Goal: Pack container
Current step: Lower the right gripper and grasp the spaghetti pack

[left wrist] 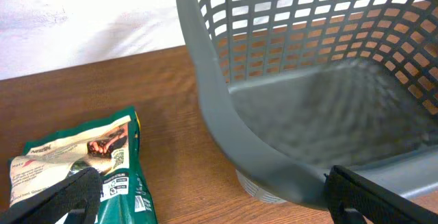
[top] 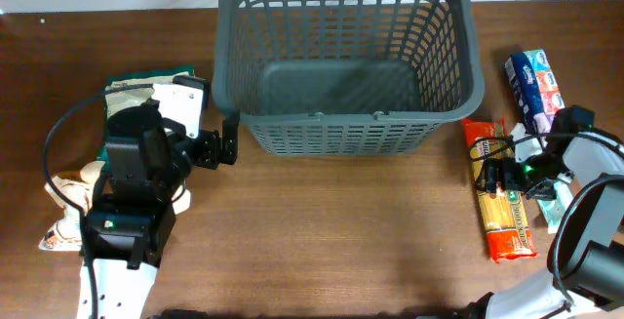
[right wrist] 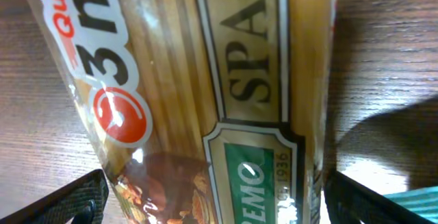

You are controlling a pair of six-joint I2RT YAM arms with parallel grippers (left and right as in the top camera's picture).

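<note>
- Standing at the upper centre of the overhead view, the container (top: pixel 331 134) was upright on the tabletop (top: pixel 341 231), with nothing inside it.
- The left pincer (top: pixel 226 140) was released, its jaws spread wide and empty, just beside the container's lower-left corner. A green packet (top: pixel 146 77) lay at the left of the frame, near it.
- The right pincer (top: pixel 497 175) was also released and holding nothing. It was poised low over a spaghetti packet (top: pixel 507 202) that lay lengthwise at the right of the frame. The wrist view showed one finger on either side of the packet; contact could not be determined.
- A blue-and-white packet (top: pixel 534 85) lay at the upper right, near the spaghetti. Pale snack bags (top: pixel 63 212) lay at the lower left.
- Assessment: packing had not begun. A grasp on the spaghetti appeared to be the step in hand.
- Risk: the packet is long and glossy. A grip away from its middle could let one end droop or slide out during the lift.
- Risk: a drooping end could catch the container's rim on the way over and fall outside.
- Risk: the left pincer was close to the lattice wall. A careless move could push the light container out of position.
</note>
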